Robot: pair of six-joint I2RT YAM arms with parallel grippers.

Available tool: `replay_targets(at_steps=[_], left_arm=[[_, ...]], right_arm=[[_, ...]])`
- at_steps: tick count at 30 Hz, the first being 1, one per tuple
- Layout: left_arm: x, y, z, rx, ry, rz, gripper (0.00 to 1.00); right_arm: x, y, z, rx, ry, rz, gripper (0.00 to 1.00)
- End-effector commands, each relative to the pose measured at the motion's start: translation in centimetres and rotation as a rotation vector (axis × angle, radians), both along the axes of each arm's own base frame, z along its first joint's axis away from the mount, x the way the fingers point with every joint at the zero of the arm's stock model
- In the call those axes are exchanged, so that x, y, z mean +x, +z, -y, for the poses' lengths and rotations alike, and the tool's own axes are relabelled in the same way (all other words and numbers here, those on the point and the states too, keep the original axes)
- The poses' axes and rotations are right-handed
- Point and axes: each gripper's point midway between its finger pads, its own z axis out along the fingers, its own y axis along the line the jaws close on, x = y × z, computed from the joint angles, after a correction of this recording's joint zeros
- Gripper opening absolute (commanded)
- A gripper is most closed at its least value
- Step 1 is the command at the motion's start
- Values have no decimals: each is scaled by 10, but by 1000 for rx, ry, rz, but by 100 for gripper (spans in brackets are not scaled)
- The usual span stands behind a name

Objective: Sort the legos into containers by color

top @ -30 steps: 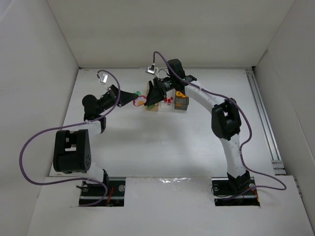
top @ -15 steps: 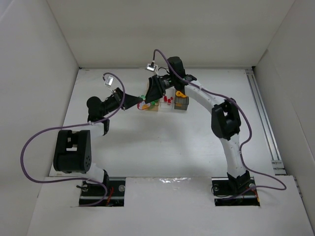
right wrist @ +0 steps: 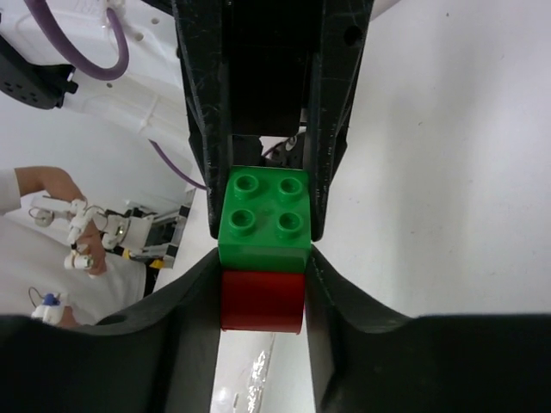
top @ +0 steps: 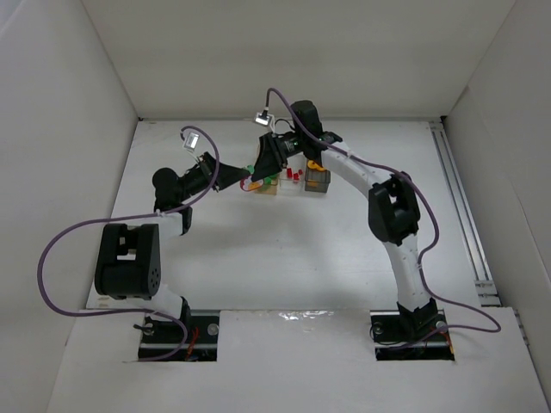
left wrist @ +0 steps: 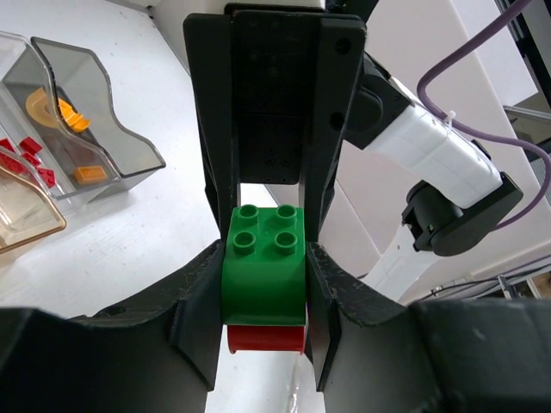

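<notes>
White walls (top: 301, 52) close in a white desk (top: 284, 258) on three sides. Past the desk's middle, toward its far edge, we find the two grippers meeting tip to tip from opposite sides, with a two-brick stack held between them. The stack is a green brick (left wrist: 263, 275) with four studs, seated on a red brick (right wrist: 263, 299). Its long axis runs from the red piece through the green one. The studs point sideways toward both wrist cameras, so we read the stack as lying roughly on its side.

The left gripper (left wrist: 263, 288) pinches the green brick by two opposite side faces. The right gripper (right wrist: 263, 297) has its fingers pressed against the sides of the red brick.

Just beside the stack, toward the desk's right edge, the containers stand in a row. We see an amber box (left wrist: 34, 219) closest, then a clear box (left wrist: 15, 82) holding red legos (left wrist: 28, 144). Last in the row is a dark grey box (left wrist: 95, 112) holding orange pieces (left wrist: 73, 116).
</notes>
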Motion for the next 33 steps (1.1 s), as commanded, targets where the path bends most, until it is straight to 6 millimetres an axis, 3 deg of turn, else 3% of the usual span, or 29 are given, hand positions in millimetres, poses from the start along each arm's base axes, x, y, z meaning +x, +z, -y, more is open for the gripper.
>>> replay_targets(at_steps=[1, 2, 3, 5, 14, 20, 25, 28, 32, 33], left_arm=[[13, 25, -3, -15, 48, 108, 0], [14, 25, -3, -18, 56, 108, 0], [14, 26, -3, -22, 55, 100, 0], [19, 36, -4, -28, 65, 138, 0], [42, 58, -15, -46, 125, 203, 0], [48, 58, -23, -44, 145, 204, 0], [44, 25, -27, 20, 166, 144, 0], [43, 2, -37, 83, 206, 85, 0], [52, -25, -42, 199, 281, -10, 0], [57, -33, -39, 248, 295, -31, 0]], right_arm=[[-34, 16, -10, 66, 156, 31, 38], [-35, 12, -10, 59, 156, 21, 32], [-38, 13, -13, 65, 165, 29, 15], [-41, 8, -11, 60, 165, 22, 0], [-53, 4, -2, 61, 174, 19, 0], [-50, -3, 14, 50, 142, 2, 0], [-25, -1, 37, 49, 50, 23, 0], [12, 5, 65, 40, -82, 53, 0], [44, 17, 85, 27, -235, 130, 0], [61, 14, 93, -2, -325, 142, 0]])
